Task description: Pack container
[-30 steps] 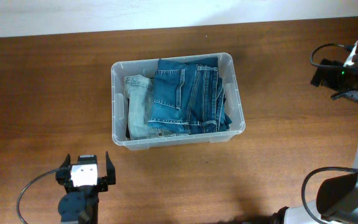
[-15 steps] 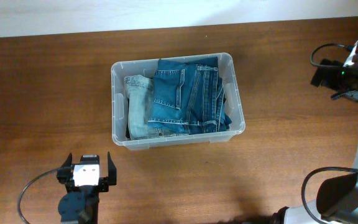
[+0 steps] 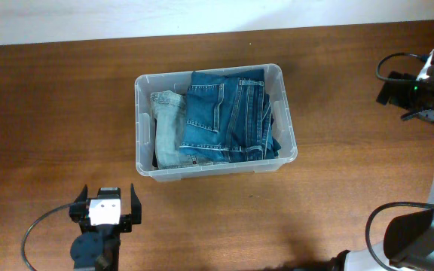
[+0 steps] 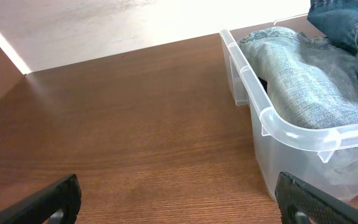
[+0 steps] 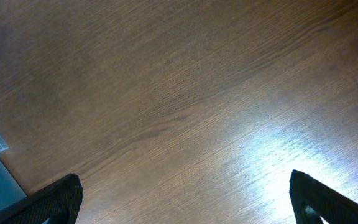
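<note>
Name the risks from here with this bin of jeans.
1. The dark blue jeans bulge above the rim of the container, so they could snag or spill if it is moved.
2. The open left tool faces its near corner; a forward move might shove it.

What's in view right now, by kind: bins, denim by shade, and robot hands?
Clear container: 1
Pale-wash denim garment: 1, inside the container
Darker blue denim pile: 1 pile, inside the container; number of separate pieces cannot be told
Robot hands: 2, left hand and right hand, both open and empty
Total: 5
</note>
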Controlling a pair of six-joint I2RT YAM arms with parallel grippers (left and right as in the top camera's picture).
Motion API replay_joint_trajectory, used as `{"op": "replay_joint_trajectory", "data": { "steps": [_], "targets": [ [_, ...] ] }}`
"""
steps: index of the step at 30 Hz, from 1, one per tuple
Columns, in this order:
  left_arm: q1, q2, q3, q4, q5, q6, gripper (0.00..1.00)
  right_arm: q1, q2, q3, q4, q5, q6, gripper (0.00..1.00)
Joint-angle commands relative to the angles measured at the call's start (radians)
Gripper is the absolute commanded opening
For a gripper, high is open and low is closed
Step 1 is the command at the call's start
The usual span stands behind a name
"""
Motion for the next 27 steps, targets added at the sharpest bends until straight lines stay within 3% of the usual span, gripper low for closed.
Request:
{"op": "replay_joint_trajectory", "data": {
  "steps": [1, 15, 27],
  "targets": [
    [-0.005, -0.008, -0.008, 0.001, 0.011, 0.017, 0.99, -0.003, 0.0, 0.01, 0.0, 0.005, 0.007, 0.99],
    [-0.005, -0.008, -0.008, 0.001, 0.011, 0.017, 0.99, 0.006, -0.023, 0.01, 0.0, 0.005, 0.007, 0.98],
    [-0.005, -0.008, -0.008, 0.001, 0.011, 0.017, 0.99, 0.099, -0.298, 0.01, 0.0, 0.005, 0.007, 0.98]
  ]
}}
